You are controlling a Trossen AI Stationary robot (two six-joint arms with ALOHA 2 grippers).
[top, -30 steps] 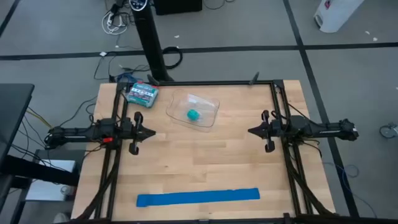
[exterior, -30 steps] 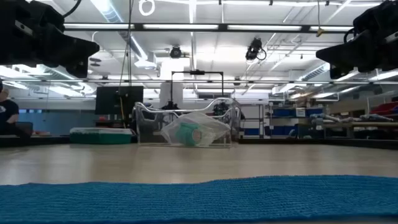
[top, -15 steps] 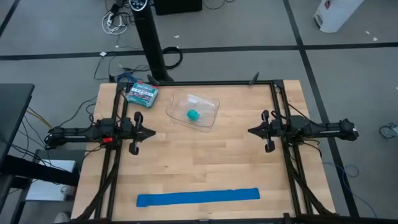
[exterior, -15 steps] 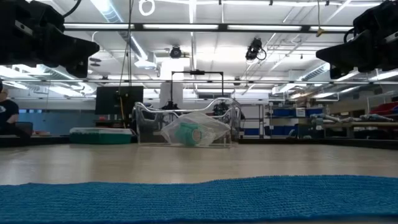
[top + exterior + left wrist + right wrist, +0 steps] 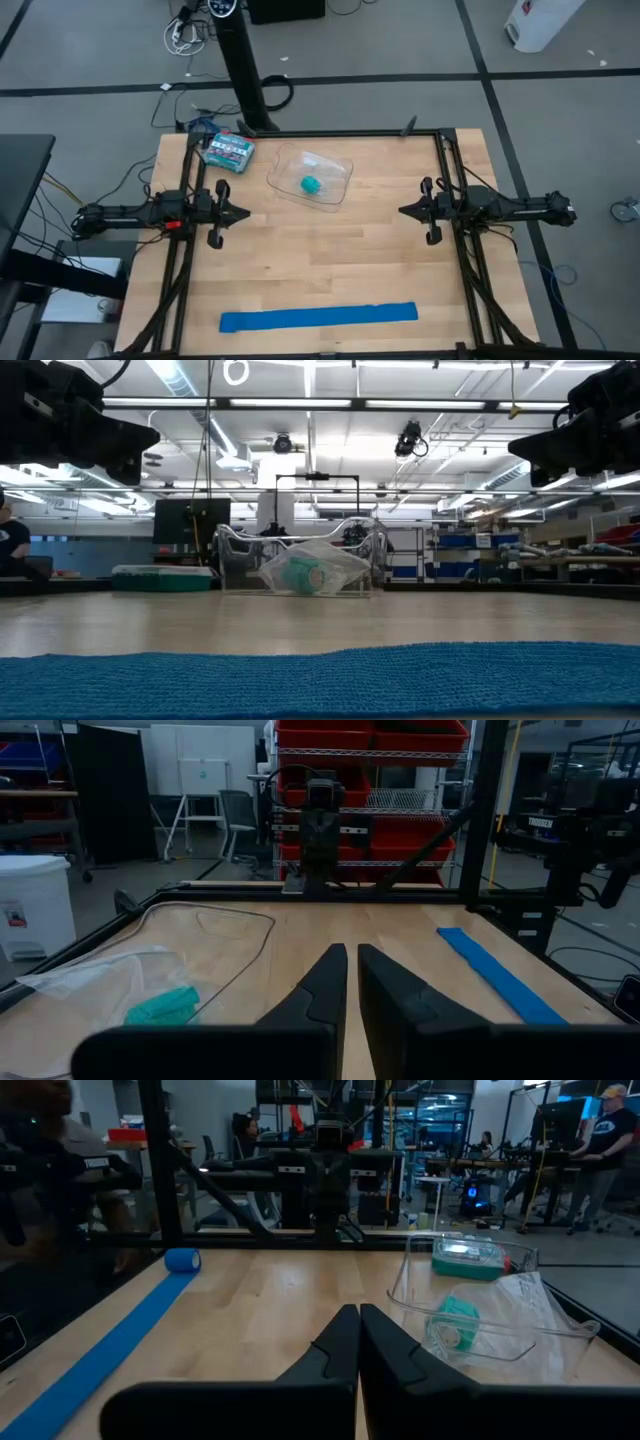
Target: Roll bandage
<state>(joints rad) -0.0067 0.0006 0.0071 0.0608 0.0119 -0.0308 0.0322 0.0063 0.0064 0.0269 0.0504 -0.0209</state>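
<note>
Bandage (image 5: pixel 318 317): blue strip, lying flat and unrolled along the near edge of the table (image 5: pixel 330 250), running from left to right. In the low view it is filling the foreground as a blue woven band (image 5: pixel 320 680); my left wrist camera is showing it as a narrow strip (image 5: pixel 495 978), and my right wrist camera is showing it with a small rolled end at its far tip (image 5: pixel 100 1350). Nothing is touching it.

Left gripper (image 5: pixel 243 213): I am holding it above the left side of the table, pointing inward, well apart from the bandage. Its fingers (image 5: pixel 325 990) are standing almost together with only a thin slit between them, and are gripping nothing.

Right gripper (image 5: pixel 404 211): I am holding it above the right side, facing my left one across the table. Its fingers (image 5: pixel 340 1345) are pressed together and empty.

Clear tray (image 5: pixel 311 178): sitting toward the far side, between my two arms, with a crumpled clear bag and a teal roll (image 5: pixel 311 184) inside it.

Box (image 5: pixel 229 151): green and white, lying at the far left corner, near the tray but apart from it.

Person (image 5: pixel 12 545): sitting in the room beyond the table, at the left edge of the low view.
</note>
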